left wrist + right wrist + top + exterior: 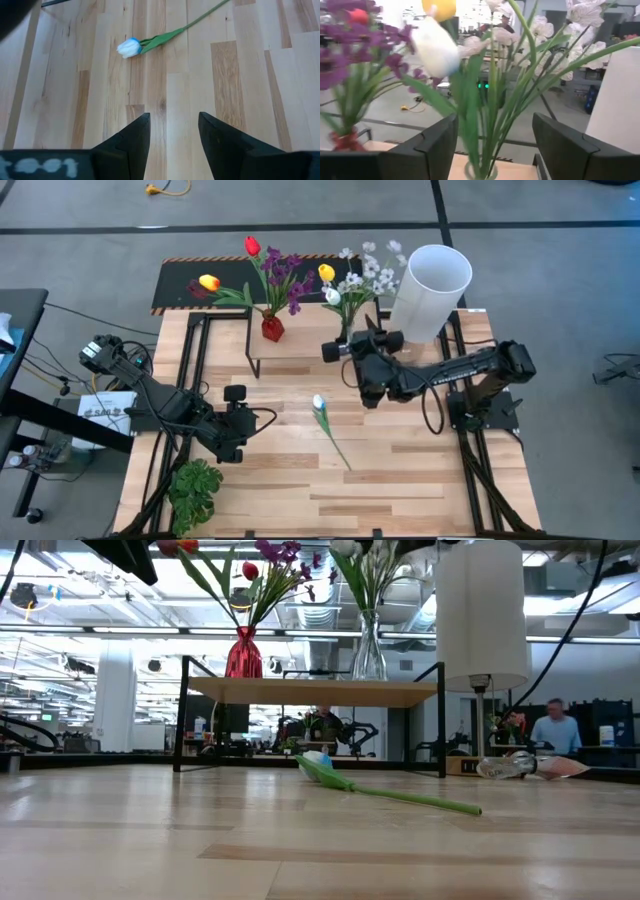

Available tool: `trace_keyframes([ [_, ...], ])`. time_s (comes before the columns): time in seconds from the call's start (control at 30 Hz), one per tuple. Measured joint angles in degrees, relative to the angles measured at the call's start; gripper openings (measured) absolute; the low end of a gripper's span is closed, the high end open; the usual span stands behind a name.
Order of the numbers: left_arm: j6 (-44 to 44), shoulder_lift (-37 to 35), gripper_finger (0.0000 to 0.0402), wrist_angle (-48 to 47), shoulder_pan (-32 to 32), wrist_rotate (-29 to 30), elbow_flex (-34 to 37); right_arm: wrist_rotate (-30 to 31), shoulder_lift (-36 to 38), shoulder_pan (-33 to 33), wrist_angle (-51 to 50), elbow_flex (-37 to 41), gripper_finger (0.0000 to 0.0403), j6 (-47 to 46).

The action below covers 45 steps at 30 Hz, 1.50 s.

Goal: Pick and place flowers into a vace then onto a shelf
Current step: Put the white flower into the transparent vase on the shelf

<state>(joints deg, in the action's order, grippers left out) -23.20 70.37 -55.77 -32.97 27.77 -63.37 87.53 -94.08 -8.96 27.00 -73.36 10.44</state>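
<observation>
The shelf (300, 348) (320, 692) carries a red vase (272, 329) (243, 653) with red, yellow and purple flowers. It also carries a clear vase (368, 650) of white blossoms, a yellow tulip (326, 273) and a white tulip (435, 45). My right gripper (350, 346) (492, 132) is open and level at the clear vase, its fingers on either side of the green stems (487, 125). I see no touch. A white tulip (328, 425) (131, 47) lies flat mid-table. My left gripper (238, 427) (172, 122) hovers open above bare wood, short of that tulip.
A tall white cylinder (430, 290) (482, 615) stands at the far right, beside the shelf. A stemless leafy plant (195, 490) sits at the near left corner. Bare tabletop spreads across the near half. A person (555, 730) shows in the room beyond.
</observation>
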Motion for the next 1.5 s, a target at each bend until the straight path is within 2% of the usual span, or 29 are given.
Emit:
trace_keyframes([
  [0.37,0.02,0.0,0.0158,-0.01,0.02,-0.15,0.0,1.16,0.0,-11.65,0.04,0.0,0.0248,-1.88],
  [0.6,2.41,0.0,0.0158,-0.02,0.01,-3.26,0.0,2.46,0.0,-18.9,0.03,0.0,0.0248,-3.56],
  [0.73,3.27,0.0,0.0158,-0.02,0.0,-3.39,0.0,1.05,0.02,-21.63,-0.71,-0.03,0.0234,-3.84],
  [0.83,3.51,0.0,0.0158,-0.02,0.02,-3.41,0.0,-6.61,0.07,-23.44,-9.9,-0.07,0.0208,-12.92],
  [1.0,4.95,0.0,0.0158,-0.02,0.02,-3.99,0.0,-30.61,0.05,-21.9,-36.7,-0.07,0.0148,-43.68],
  [1.1,6.28,0.0,0.0158,-0.02,0.02,-6.1,0.0,-44.36,0.02,-19.34,-47.45,-0.07,0.0112,-55.36],
  [1.23,7.35,0.0,0.0158,-0.02,0.02,-8.09,0.0,-57.97,0.02,-16.79,-54.15,-0.07,0.0075,-61.74],
  [1.37,7.15,0.0,0.0158,-0.04,0.02,-9.39,0.0,-74.86,-0.29,-13.97,-58.39,-0.07,0.0055,-69.72],
  [1.43,6.48,0.0,0.0158,-0.12,0.02,-9.55,0.0,-78.43,-2.45,-12.8,-58.19,-0.18,0.0052,-73.64],
  [1.5,6.14,0.0,0.0158,-0.49,0.02,-9.53,0.0,-78.51,-3.79,-12.45,-59.69,0.26,0.0051,-76.3],
])
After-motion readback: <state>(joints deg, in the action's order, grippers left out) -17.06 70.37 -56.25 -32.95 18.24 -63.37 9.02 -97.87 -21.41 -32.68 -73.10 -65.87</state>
